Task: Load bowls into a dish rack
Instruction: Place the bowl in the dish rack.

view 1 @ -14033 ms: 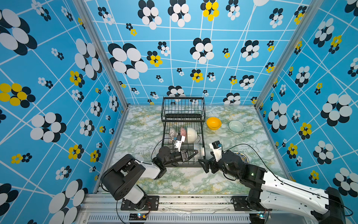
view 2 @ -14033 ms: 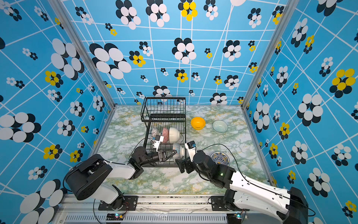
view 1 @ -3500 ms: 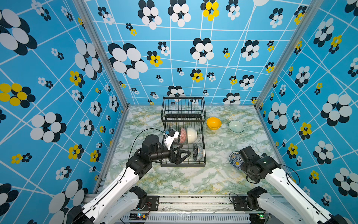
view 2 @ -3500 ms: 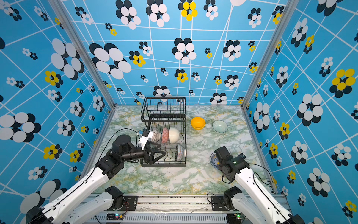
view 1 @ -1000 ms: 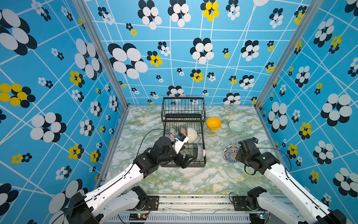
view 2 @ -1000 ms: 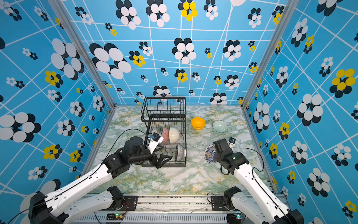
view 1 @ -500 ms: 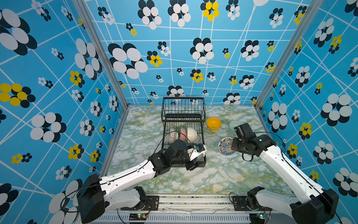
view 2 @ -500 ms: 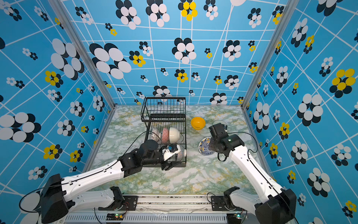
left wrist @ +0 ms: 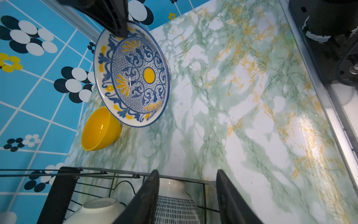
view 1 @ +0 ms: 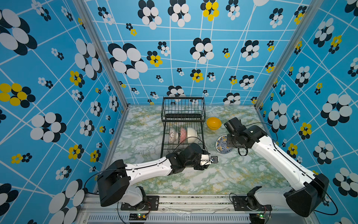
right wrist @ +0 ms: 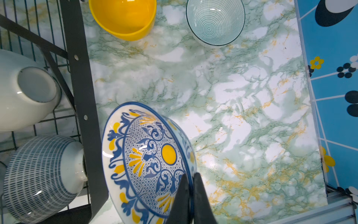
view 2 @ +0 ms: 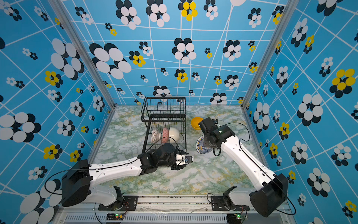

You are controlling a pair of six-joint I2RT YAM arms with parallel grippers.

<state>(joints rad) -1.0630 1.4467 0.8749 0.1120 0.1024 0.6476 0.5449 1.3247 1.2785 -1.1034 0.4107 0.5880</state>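
Seven bowls in all, no two alike. Four stand in the one dish rack [view 1: 183, 116]: a black-and-white patterned bowl [view 1: 172, 135], a pink-red bowl [view 1: 182, 133], a cream-white bowl [view 1: 192, 132] and a dash-striped bowl [right wrist: 38, 174]. That last one is hidden behind an arm in both top views, so a fifth there cannot quite be ruled out. Two sit on the one bench [view 1: 222, 180]: a yellow bowl [view 1: 213, 123] and a fine-lined pale bowl [right wrist: 215, 23]. One more, the blue-yellow bowl [view 1: 220, 146], is held off the bench. Two arms, one gripper apiece: left gripper [left wrist: 187, 172], right gripper [right wrist: 190, 175]
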